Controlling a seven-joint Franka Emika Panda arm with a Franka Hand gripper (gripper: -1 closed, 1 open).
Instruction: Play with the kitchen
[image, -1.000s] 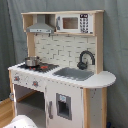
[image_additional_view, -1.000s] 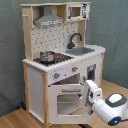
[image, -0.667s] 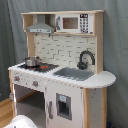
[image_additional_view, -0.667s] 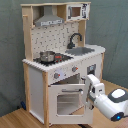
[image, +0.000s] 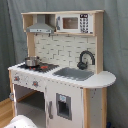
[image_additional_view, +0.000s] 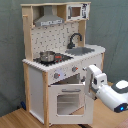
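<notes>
In both exterior views the kitchen (image: 60, 70) (image_additional_view: 60, 60) stands upright on a wooden floor (image_additional_view: 15, 120) before a grey curtain (image_additional_view: 10, 50).

First exterior view, from the first exterior view's left: a grey hood (image: 40, 27) hangs under the top shelf. Below it a small metal pot (image: 32, 61) sits on the black stove (image: 40, 66). Two knobs (image: 35, 83) are set in the front panel beneath the stove. To the right of the hood is a toy microwave (image: 74, 23). The grey sink (image: 74, 74) is recessed in the white counter, with the black faucet (image: 85, 60) behind it near the tiled back wall. A white cupboard door (image: 62, 105) with a dark inset fills the lower front. Part of the white arm (image: 20, 122) shows at the bottom edge.

Second exterior view, from the second exterior view's left: the pot (image_additional_view: 47, 56) rests on the stove (image_additional_view: 52, 58), the hood (image_additional_view: 48, 20) above. The windowed oven door (image_additional_view: 67, 102) is below the knobs (image_additional_view: 75, 69) and appears partly open. The sink (image_additional_view: 80, 51) and faucet (image_additional_view: 75, 39) lie further right. The end effector (image_additional_view: 95, 80) is at the kitchen's front right corner, just beside the oven door's upper edge; whether it touches cannot be determined, nor can the state of its grip. The white arm (image_additional_view: 115, 95) extends to the lower right
</notes>
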